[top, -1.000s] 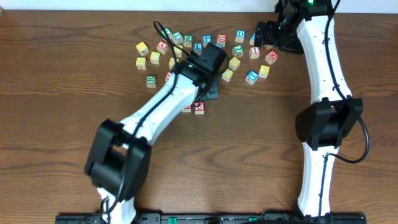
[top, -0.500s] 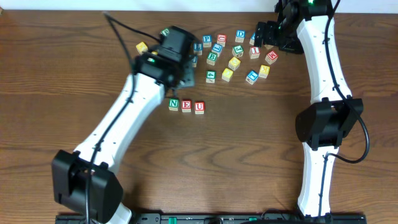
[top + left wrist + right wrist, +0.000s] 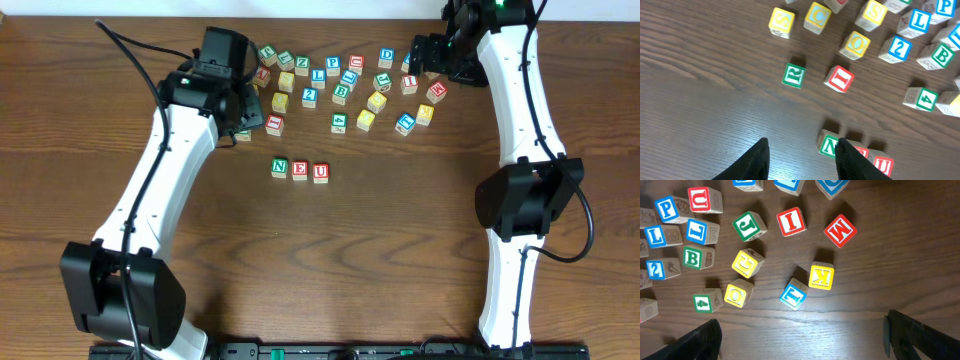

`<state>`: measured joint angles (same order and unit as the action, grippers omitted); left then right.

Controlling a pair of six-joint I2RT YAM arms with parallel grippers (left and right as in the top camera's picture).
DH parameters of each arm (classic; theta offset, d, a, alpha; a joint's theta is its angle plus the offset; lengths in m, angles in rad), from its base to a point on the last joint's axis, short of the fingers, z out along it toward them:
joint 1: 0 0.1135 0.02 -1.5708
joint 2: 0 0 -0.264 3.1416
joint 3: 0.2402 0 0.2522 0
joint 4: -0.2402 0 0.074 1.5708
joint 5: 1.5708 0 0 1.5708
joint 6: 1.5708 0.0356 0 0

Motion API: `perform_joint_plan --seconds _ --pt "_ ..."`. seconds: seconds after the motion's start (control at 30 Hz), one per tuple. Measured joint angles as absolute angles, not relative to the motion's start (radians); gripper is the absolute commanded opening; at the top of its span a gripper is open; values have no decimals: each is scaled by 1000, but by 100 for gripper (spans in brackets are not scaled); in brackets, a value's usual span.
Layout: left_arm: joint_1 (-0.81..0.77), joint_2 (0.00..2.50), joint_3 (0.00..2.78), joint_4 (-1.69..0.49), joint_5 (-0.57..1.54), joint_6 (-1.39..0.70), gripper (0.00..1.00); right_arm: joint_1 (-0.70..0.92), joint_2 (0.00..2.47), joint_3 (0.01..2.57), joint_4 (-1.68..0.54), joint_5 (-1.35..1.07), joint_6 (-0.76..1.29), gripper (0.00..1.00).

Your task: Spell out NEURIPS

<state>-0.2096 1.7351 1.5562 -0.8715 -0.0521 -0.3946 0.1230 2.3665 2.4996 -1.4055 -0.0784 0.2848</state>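
Observation:
Three cubes stand in a row mid-table: green N (image 3: 279,168), red E (image 3: 299,171) and red U (image 3: 320,172). In the left wrist view the N (image 3: 829,145) and U (image 3: 882,164) show beside my right finger, which hides most of the E. Further out lie a green R (image 3: 793,75) and a red I (image 3: 840,79). My left gripper (image 3: 802,160) is open and empty, hovering at the cluster's left end (image 3: 245,115). A blue P (image 3: 333,63) lies in the cluster. My right gripper (image 3: 802,345) is wide open above bare wood, near another red I (image 3: 791,221).
Several other letter cubes are scattered along the table's far side, among them a yellow S (image 3: 781,21), blue L (image 3: 920,21), green B (image 3: 694,257), red M (image 3: 840,230), yellow K (image 3: 820,275) and blue T (image 3: 793,293). The right arm (image 3: 520,120) stands along the right side.
My left arm has swung up and to the left, away from over the N-E-U row, which now shows fully. The right arm has not moved.

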Motion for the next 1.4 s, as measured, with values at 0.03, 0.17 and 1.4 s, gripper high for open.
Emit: perform_joint_plan --seconds 0.03,0.17,1.4 --pt "-205 1735 1556 -871 -52 -395 42 123 2366 2500 -1406 -78 285 99" --pt "-197 1735 1556 -871 -52 -395 42 123 2366 2500 -1406 -78 285 99" --pt "-191 1735 1556 -804 -52 -419 42 123 2366 2500 -1406 -78 285 99"
